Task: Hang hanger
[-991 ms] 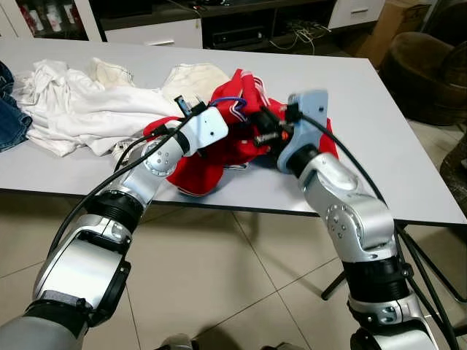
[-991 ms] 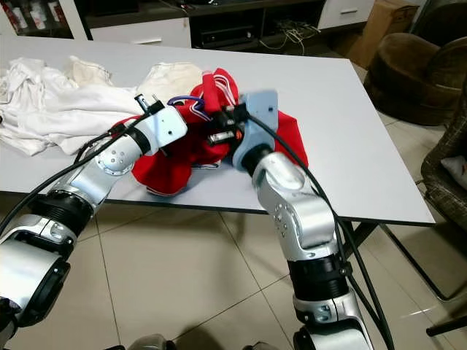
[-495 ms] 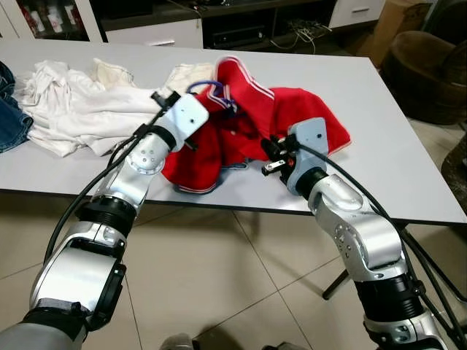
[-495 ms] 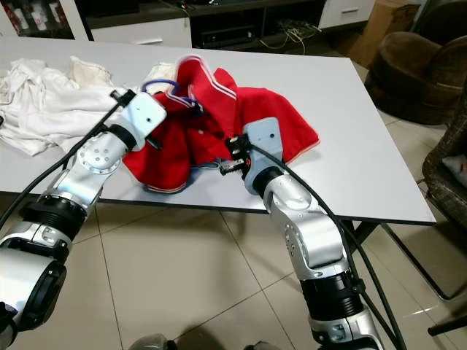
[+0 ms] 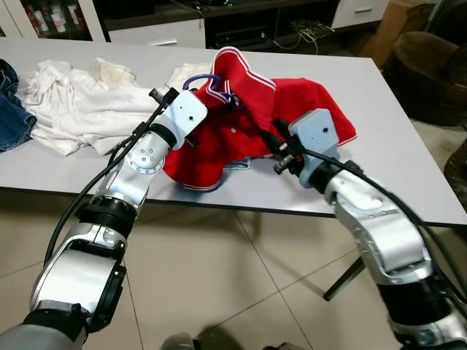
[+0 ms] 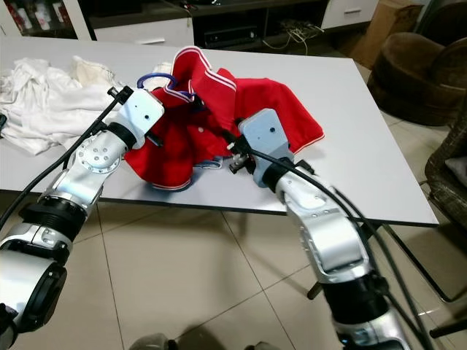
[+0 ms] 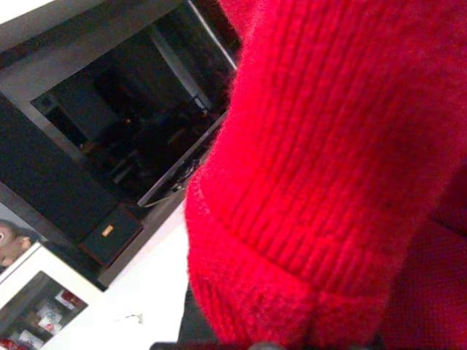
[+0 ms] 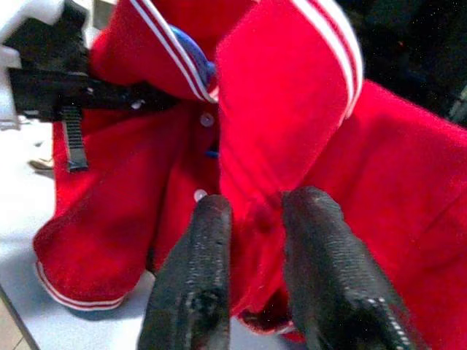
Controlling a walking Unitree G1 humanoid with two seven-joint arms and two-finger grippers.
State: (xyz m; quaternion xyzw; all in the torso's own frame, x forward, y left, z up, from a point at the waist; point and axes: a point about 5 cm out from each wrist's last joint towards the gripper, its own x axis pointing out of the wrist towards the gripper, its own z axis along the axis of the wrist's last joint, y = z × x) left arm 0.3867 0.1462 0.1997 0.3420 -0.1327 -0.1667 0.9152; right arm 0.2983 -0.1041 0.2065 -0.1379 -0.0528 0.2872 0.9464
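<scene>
Black fingers of the right gripper (image 8: 252, 240), a narrow gap between them, hold nothing, just short of the red shirt (image 5: 292, 109). The left gripper (image 5: 191, 98) lifts the shirt's collar by the blue hanger (image 5: 198, 79); its grip is hidden. Both are above the grey table (image 5: 379, 138).

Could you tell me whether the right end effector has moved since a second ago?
Yes. The right end effector has pulled back out of the red shirt toward the near edge of the table, and now sits beside the garment.
</scene>
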